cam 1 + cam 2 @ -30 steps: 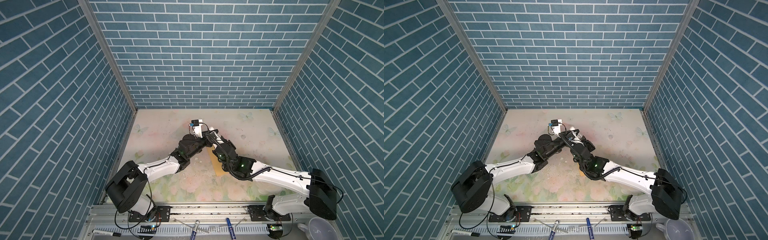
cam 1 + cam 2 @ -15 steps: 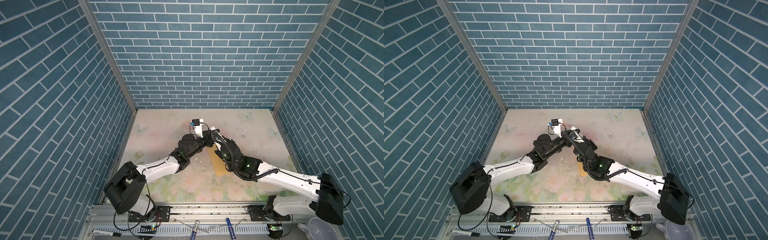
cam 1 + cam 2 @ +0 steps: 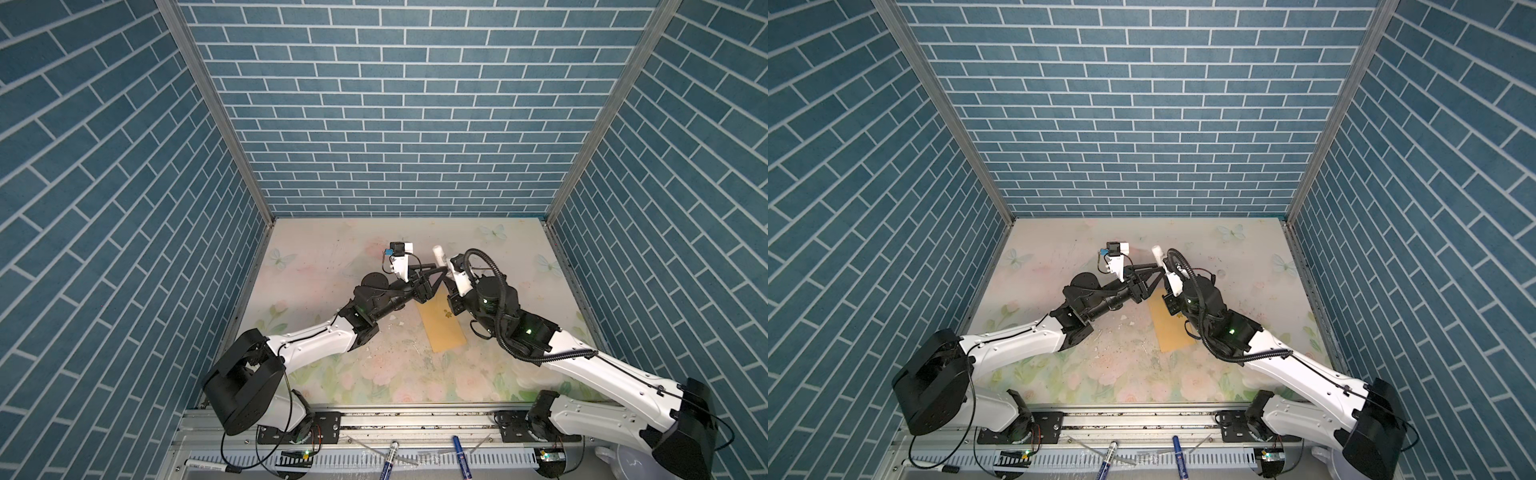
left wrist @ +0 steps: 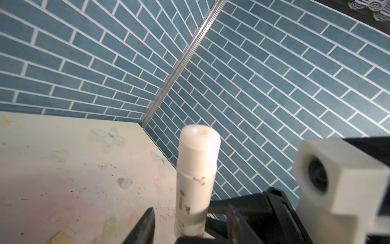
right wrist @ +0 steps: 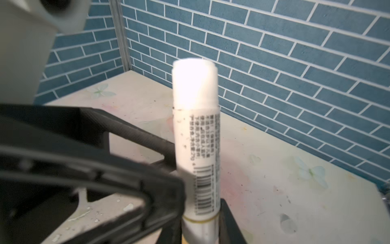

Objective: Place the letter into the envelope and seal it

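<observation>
The envelope (image 3: 442,332) lies flat mid-table, its top end just below your right gripper (image 5: 199,230), which is clamped on the base of an upright white glue stick (image 5: 196,137). Your left gripper (image 3: 443,274) stands parted beside that stick, one finger (image 4: 145,226) clear of it, above the floral table (image 3: 332,257).

You are working in a robot test cell, a lab rig rather than a home or office. Blue brick-print wall panels (image 3: 382,124) box it in on three sides, joined by bare aluminium corner posts (image 3: 216,108). The left arm (image 3: 316,345) and the right arm (image 3: 602,370) are bolted to a metal rail (image 3: 415,417) along the front of a flower-printed worktop (image 3: 324,249). Below the rail you see a slotted cable duct (image 3: 353,471), a lit circuit board (image 3: 305,453) and marker pens (image 3: 388,457).
</observation>
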Controlling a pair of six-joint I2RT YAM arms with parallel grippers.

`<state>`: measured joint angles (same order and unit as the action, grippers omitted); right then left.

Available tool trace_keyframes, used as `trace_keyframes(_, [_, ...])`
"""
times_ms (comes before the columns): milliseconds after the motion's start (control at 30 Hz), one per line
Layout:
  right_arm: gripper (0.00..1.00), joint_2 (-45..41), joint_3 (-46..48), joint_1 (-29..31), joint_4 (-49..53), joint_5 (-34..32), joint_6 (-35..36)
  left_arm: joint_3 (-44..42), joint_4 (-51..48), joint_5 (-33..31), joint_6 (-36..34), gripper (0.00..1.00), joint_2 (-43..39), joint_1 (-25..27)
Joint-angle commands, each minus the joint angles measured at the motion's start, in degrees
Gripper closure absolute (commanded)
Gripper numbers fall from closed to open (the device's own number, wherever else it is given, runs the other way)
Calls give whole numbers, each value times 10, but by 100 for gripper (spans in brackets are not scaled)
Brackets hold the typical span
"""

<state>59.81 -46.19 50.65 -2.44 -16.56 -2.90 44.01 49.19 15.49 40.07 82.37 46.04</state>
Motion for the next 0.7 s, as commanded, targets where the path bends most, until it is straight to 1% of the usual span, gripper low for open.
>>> trace_keyframes(0, [100,-27,27,-27,-32,108,-63,-7,31,32,-18,35,-16,0])
trace_keyframes(33, [100,-34,33,-35,-40,134,-70,-9,36,35,-21,31,-18,0])
trace_keyframes(100, [100,-45,42,-51,-49,181,-85,-15,51,44,-26,27,-21,-2])
trace_keyframes(200, [100,-53,50,-76,-59,258,-107,-20,71,69,-27,24,-25,-6])
trace_keyframes(333, [100,-62,66,-106,-96,342,-148,-25,91,90,-32,24,-28,-9])
trace_keyframes(433, [100,-63,77,-123,-128,392,-175,-29,103,99,-28,24,-27,-13])
trace_keyframes(667, [100,-57,83,-141,-158,468,-204,-33,114,101,-21,28,-27,-21])
